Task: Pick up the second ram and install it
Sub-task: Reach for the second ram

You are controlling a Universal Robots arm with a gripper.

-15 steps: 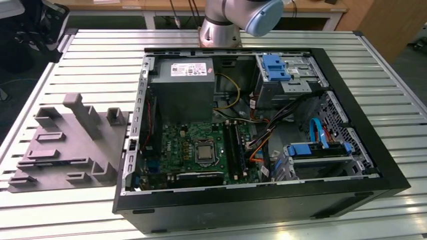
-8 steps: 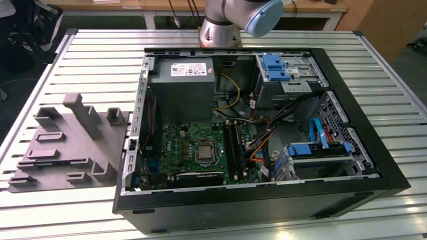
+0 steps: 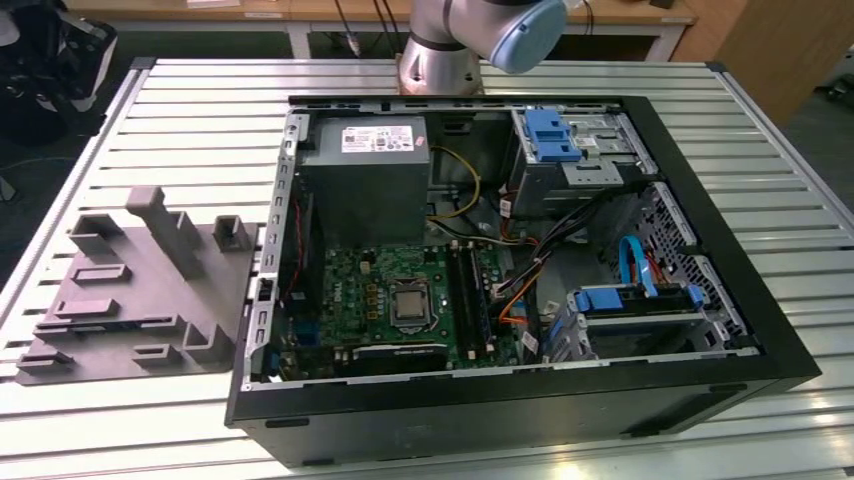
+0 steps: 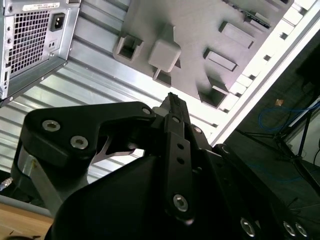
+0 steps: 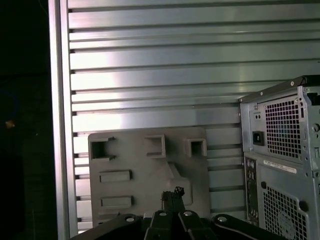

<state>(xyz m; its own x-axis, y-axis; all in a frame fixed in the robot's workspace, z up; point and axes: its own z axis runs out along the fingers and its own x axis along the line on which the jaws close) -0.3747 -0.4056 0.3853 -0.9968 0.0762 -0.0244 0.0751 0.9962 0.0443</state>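
Note:
My gripper (image 4: 172, 100) hangs high above the table, over the grey moulded fixture plate (image 4: 195, 30). Its fingertips (image 5: 173, 192) sit pressed together with nothing between them. The second ram (image 4: 249, 14) appears as a thin dark strip lying in a long slot at the plate's far end, well apart from the fingers. In the exterior view the plate (image 3: 134, 300) lies on the exterior view's left of the open computer case (image 3: 521, 400). The green board (image 3: 400, 290) with its long black slots (image 3: 467, 285) lies inside the case.
The slatted metal table (image 3: 200, 120) carries the plate and the case. Inside the case are a power supply (image 3: 360, 170), blue drive brackets (image 3: 550, 135) and loose cables (image 3: 641, 270). The case's rear panel (image 5: 280, 165) stands beside the plate. The arm's base (image 3: 441, 50) stands behind the case.

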